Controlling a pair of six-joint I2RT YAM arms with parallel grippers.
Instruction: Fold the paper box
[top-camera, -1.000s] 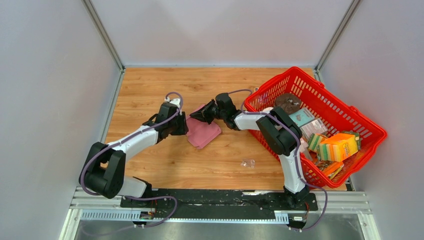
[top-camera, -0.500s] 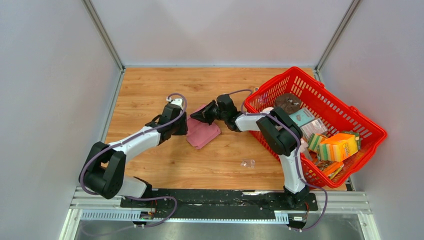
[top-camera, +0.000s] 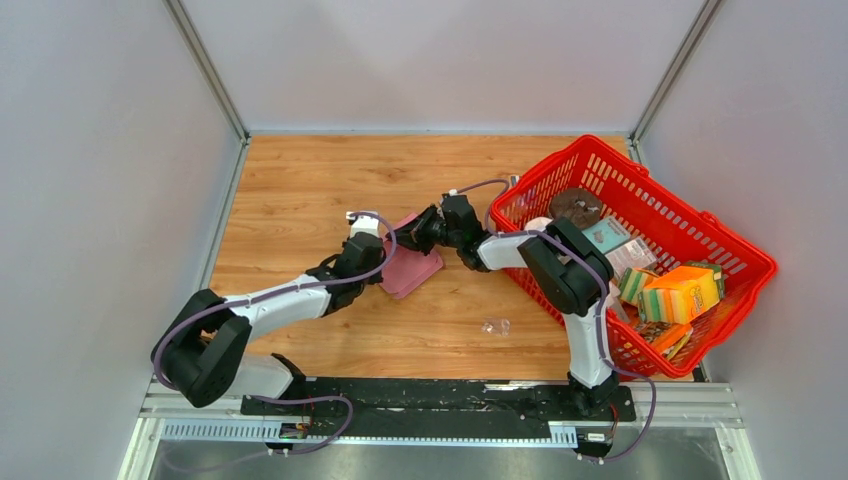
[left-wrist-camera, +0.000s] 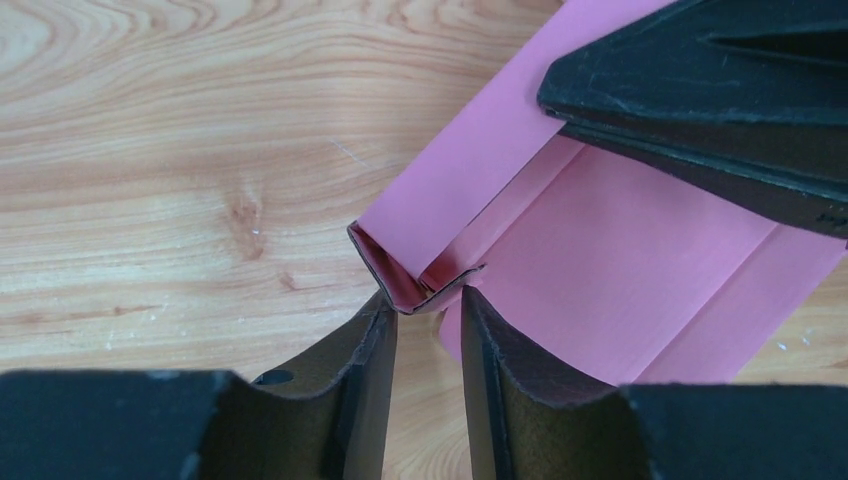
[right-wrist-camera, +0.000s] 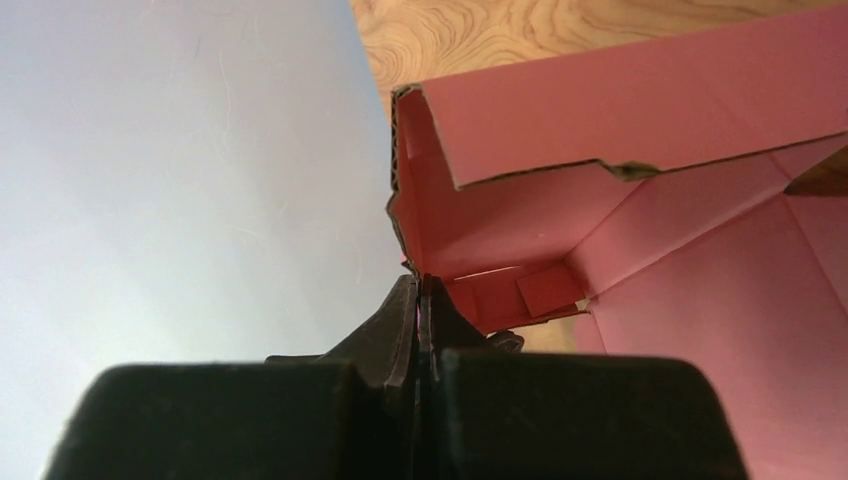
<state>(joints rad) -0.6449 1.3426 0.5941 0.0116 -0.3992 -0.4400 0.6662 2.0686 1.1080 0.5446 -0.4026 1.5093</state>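
The paper box (top-camera: 410, 268) mid-tabletop (top-camera: 300, 190) looks light, thin and springy, best pinched at its creased corner, where the left pincer (left-wrist-camera: 428, 310) waits half-open, empty; the closed right pincer (right-wrist-camera: 418, 285) touches its raised wall.

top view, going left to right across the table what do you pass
left hand → paper box → small clear scrap → red basket
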